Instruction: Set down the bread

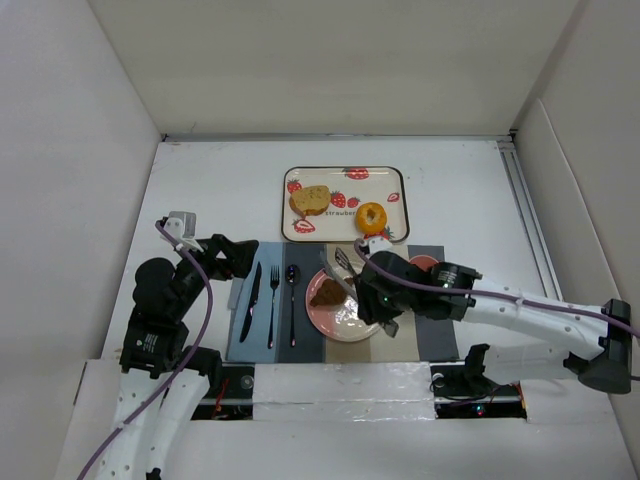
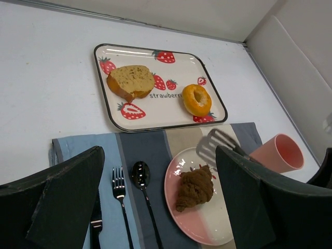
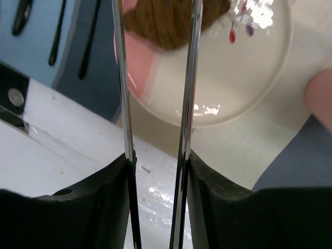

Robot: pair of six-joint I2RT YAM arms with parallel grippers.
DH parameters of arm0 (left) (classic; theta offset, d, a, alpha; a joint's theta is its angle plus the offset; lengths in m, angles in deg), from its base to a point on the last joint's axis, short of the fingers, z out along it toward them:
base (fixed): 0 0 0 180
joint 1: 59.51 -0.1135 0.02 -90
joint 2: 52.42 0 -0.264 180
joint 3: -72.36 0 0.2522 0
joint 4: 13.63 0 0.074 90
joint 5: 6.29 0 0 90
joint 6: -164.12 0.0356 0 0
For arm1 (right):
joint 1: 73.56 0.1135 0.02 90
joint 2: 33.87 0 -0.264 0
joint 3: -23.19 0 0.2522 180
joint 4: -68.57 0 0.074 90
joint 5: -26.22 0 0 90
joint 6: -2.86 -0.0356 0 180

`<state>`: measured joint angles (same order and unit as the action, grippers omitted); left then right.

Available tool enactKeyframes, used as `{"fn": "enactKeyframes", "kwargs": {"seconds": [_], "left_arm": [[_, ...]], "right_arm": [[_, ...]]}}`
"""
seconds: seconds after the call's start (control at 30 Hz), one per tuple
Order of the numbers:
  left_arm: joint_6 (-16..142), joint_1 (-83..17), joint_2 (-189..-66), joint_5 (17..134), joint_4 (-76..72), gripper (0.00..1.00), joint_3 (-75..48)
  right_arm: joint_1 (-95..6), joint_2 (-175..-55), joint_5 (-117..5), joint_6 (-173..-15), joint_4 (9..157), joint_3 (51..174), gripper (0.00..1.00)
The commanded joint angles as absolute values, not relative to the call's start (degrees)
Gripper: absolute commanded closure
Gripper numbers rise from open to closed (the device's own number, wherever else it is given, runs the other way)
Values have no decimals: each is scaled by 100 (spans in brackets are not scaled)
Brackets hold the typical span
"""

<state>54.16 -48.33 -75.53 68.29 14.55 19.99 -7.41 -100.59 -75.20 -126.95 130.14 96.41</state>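
The tan-yellow loaf slice point(image 1: 310, 200) point(image 2: 130, 82) and the orange ring donut point(image 1: 372, 216) point(image 2: 197, 99) lie on the strawberry tray point(image 1: 345, 227) point(image 2: 166, 111). The dark brown piece point(image 1: 327, 293) point(image 2: 195, 188) point(image 3: 171, 21) lies on the pink-and-white plate point(image 1: 350, 322) point(image 2: 207, 228) point(image 3: 233, 78). My right gripper point(image 1: 375, 288) point(image 3: 158, 161) is part-open around metal tongs point(image 1: 340, 268) point(image 2: 218, 142) point(image 3: 189, 104), whose tips hover just above the plate beside the brown piece, holding nothing. My left gripper point(image 1: 240, 258) point(image 2: 155, 199) is open and empty above the placemat's left part.
A striped placemat point(image 1: 400, 345) point(image 2: 150, 145) carries a knife point(image 1: 250, 300), fork point(image 1: 273, 305) point(image 2: 120, 202) and spoon point(image 1: 291, 300) point(image 2: 141, 176) left of the plate. A pink cup point(image 2: 277, 153) point(image 3: 321, 98) stands right of the plate. White walls enclose the table.
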Motion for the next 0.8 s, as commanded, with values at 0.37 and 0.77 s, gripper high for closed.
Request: {"fn": "enactKeyframes", "kwargs": {"seconds": [0.37, 0.77], "left_arm": [[5488, -4808, -7395, 6780, 1270, 17, 1870], [5479, -4808, -7351, 6753, 1270, 16, 1870]], "right_arm": [[-2970, -11490, -8136, -11307, 12662, 10770, 54], [-3137, -12440, -8416, -11025, 12671, 11060, 49]]}}
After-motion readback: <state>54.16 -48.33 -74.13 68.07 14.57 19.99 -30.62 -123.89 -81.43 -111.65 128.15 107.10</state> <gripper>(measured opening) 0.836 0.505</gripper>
